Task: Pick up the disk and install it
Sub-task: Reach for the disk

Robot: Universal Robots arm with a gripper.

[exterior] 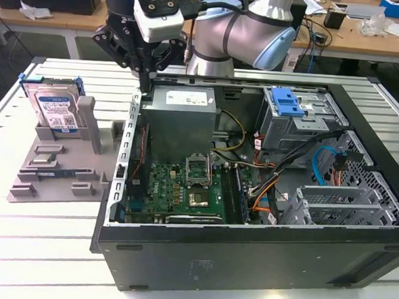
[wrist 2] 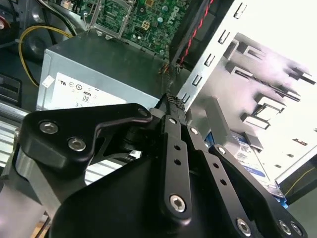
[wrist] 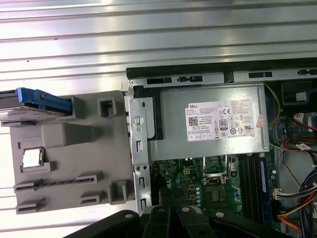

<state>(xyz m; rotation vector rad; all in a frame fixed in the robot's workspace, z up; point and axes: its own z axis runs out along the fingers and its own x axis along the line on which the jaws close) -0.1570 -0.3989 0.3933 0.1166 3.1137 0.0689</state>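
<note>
Exterior view: the gripper (exterior: 146,84) hangs point-down in the upper left of the frame, its fingers drawn together into one narrow tip with nothing between them. In the second wrist view the finger bars likewise meet at the tip, bare. That tip sits just above the back corner of the case (exterior: 247,261), over the thin metal wall beside the power supply (exterior: 181,118). It touches neither as far as I can tell.

The disk (exterior: 53,107) is out at the exterior view's left, clear of the gripper and outside the case. It stands on edge in a slot of the grey holder (exterior: 56,174), which lies on the table (exterior: 44,248). This placing probably serves to leave the top edge and both broad faces free for a pinch from above. The labelled face looks toward the lower right of the frame and leans back a little. Its long axis seems to run up out of the slot, near upright. In the first wrist view, looking down, the disk shows as a thin blue-edged strip, which fits that. By my judgement, the pick-up is not yet made.
</note>
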